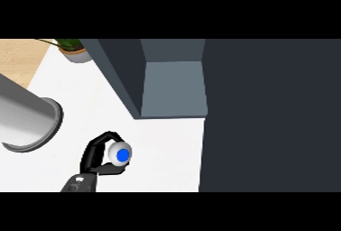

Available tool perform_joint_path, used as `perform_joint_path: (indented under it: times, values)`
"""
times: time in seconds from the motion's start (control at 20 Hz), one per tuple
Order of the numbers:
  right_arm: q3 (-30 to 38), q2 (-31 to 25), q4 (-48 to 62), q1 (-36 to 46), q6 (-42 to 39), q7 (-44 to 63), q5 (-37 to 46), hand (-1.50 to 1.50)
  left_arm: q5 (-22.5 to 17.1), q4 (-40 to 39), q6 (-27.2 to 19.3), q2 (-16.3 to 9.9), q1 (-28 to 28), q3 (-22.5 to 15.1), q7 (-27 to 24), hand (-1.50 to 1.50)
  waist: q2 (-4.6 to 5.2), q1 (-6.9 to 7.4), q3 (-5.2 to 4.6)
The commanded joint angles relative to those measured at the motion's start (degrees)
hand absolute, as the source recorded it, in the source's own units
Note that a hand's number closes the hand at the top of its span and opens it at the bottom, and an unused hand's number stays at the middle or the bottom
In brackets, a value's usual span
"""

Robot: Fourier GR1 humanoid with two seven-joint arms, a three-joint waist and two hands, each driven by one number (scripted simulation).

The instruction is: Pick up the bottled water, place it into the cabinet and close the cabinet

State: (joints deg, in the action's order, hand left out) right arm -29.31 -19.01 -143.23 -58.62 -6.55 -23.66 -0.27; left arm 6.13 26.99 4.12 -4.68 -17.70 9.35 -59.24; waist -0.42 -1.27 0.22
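The water bottle (122, 154), seen from above as a white round body with a blue cap, stands over the white counter (160, 149) at the lower left. My left hand (93, 155) is shut on it: the fingers arch round its far and left side and the thumb hooks under its near side. The dark cabinet stands open beyond it, showing a grey-blue inner shelf (174, 85) between a dark side wall (120, 76) and a wide dark panel (269, 113) at the right. My right hand does not show.
A large shiny metal cylinder (26, 122) lies at the left edge, close to my left forearm. A potted plant (75, 50) stands at the far left corner of the counter. Bare counter lies between the bottle and the cabinet opening.
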Motion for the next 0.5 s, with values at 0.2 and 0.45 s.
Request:
perform_joint_path:
  times: [0.2,0.45]
  values:
    - [1.89,-3.00,-7.11,-1.54,0.83,0.92,-0.26,-1.50,0.17,0.89,0.68,4.14,3.24,-2.27,-1.58,1.50,0.29,0.43,-0.26]
    - [3.43,-4.61,-6.66,-2.81,0.43,-0.22,-2.11,-1.50,-9.95,6.41,-0.64,4.62,-1.36,-12.54,8.25,1.50,0.08,-0.08,-0.25]
